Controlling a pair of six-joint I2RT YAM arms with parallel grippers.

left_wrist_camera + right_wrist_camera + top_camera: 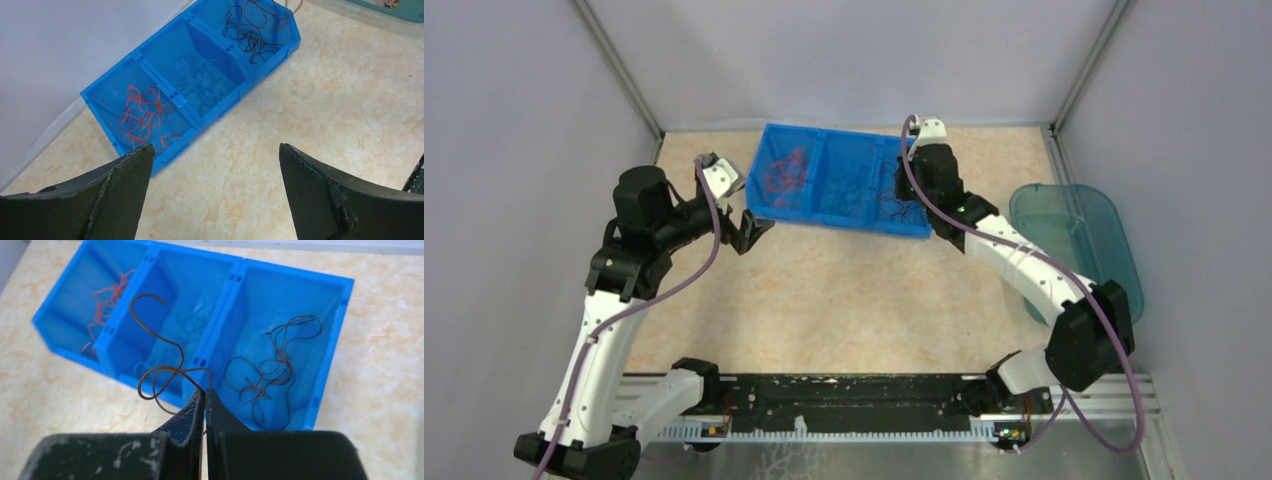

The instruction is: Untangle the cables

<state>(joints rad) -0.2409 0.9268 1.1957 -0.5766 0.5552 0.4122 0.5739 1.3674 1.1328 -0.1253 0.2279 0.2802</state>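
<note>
A blue three-compartment bin (829, 145) stands at the back of the table. Red cables (142, 112) lie in its left compartment, blue cables (202, 82) in the middle one, dark brown cables (272, 372) in the right one. My right gripper (204, 392) is shut on a curly dark brown cable (160, 362) and holds it above the bin's near wall, between the middle and right compartments; in the top view it (911, 185) is over the right compartment. My left gripper (215, 150) is open and empty above bare table, just in front of the bin's left end (754, 230).
A translucent teal tub (1079, 240) stands at the right edge of the table. Grey walls close in the left, back and right sides. A black rail (844, 400) runs along the near edge between the arm bases.
</note>
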